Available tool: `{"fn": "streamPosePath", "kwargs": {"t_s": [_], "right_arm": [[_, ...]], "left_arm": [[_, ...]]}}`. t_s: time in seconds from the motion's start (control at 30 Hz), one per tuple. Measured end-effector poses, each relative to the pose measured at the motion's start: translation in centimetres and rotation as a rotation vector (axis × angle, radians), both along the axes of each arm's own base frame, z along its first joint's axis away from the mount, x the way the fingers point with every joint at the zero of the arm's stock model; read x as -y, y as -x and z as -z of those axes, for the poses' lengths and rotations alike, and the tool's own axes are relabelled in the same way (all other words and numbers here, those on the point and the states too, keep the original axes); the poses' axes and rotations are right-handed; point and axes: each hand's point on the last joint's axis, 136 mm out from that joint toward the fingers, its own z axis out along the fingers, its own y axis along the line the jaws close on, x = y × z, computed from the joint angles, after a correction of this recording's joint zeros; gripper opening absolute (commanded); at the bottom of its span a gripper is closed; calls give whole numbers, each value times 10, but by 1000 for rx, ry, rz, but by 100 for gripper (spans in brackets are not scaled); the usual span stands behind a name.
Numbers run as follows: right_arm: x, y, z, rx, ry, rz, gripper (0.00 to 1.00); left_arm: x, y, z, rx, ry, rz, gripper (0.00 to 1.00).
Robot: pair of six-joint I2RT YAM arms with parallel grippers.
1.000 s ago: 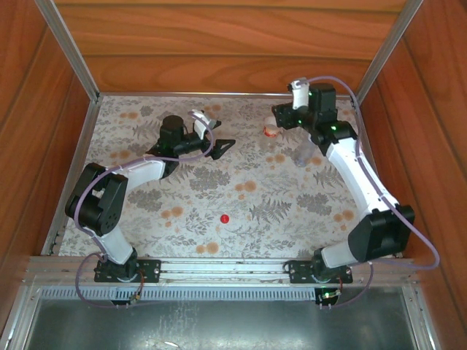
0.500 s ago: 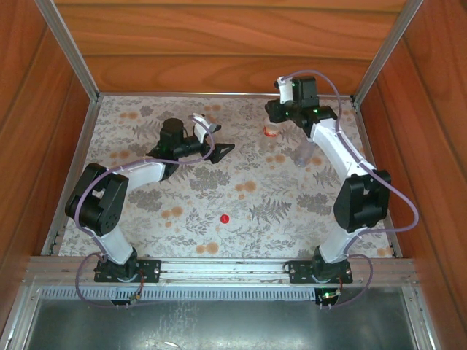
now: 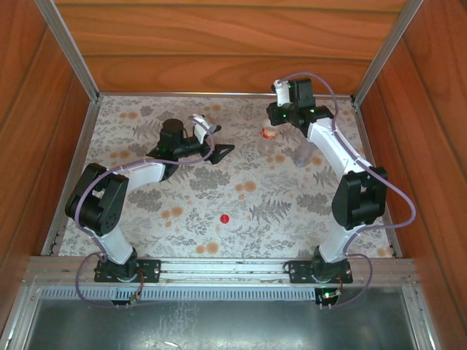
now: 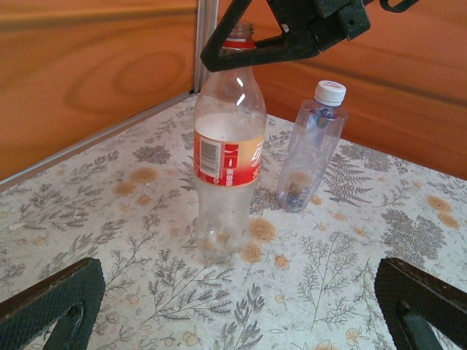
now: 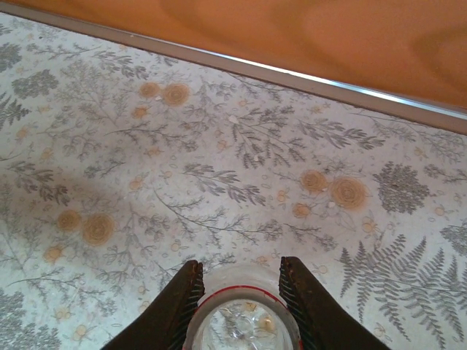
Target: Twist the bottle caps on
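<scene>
Since a second ago the right gripper (image 5: 241, 268) has shifted over the labelled bottle (image 4: 228, 146). Its fingers straddle the open neck; whether they pinch it, I cannot tell. The left gripper (image 3: 221, 151) stays beside that bottle, spread wide and empty. The red cap (image 3: 225, 217) lies well apart from it. The plain bottle (image 4: 310, 149), wearing its white cap (image 4: 330, 92), stands near it.

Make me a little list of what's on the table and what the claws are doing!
labelled bottle: upright, no cap
plain bottle: upright, white cap on
red cap: loose on table, apart from both bottles
left claw: open, holding nothing
right claw: around labelled bottle's neck; grip unclear
</scene>
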Motion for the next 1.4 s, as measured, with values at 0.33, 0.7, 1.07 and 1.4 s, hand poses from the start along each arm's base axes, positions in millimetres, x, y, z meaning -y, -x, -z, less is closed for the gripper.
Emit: {"fn": "streamPosePath", "kwargs": {"t_s": [0.33, 0.7, 1.07, 1.4], "right_arm": [[-83, 52, -12, 30, -19, -184, 16], [-124, 83, -1, 50, 43, -316, 23], [-123, 83, 1, 58, 61, -331, 43], [-123, 83, 0, 53, 49, -321, 61]], "left_arm": [[-14, 1, 2, 14, -5, -37, 100], [-41, 4, 14, -4, -14, -88, 100], [-39, 9, 12, 5, -10, -57, 100], [-32, 13, 18, 23, -23, -12, 100]]}}
